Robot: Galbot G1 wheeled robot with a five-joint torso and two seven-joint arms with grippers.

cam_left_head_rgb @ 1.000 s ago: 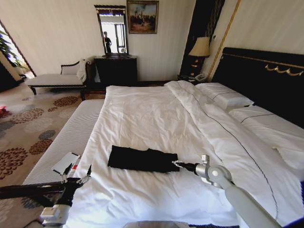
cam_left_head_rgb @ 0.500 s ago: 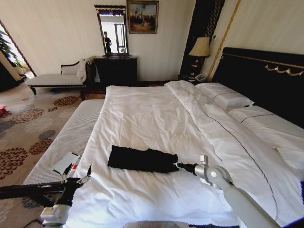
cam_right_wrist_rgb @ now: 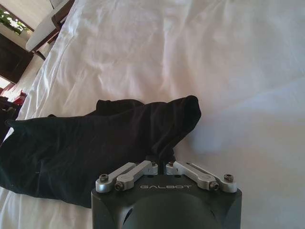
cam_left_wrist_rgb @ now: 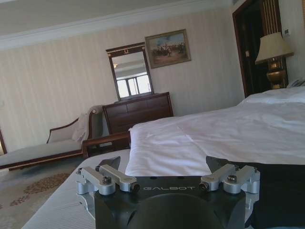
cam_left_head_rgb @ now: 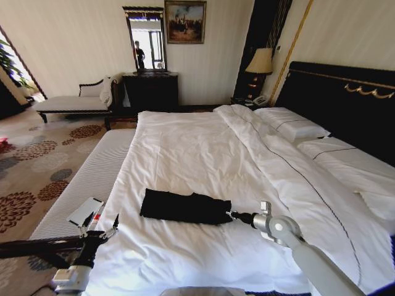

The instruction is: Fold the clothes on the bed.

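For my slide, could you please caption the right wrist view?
Right gripper pinching the black soft-fabric T-shirt on the white-sheeted bed.

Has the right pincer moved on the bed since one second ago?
Yes, slightly. The right pincer, shut on the black T-shirt, has drawn a little toward the bed's headboard side, pulling that end of the shirt along the duvet.

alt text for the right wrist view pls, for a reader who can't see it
The right end effector is pinched shut on the edge of a black T-shirt, which lies folded into a long dark shape on the white duvet of the bed.
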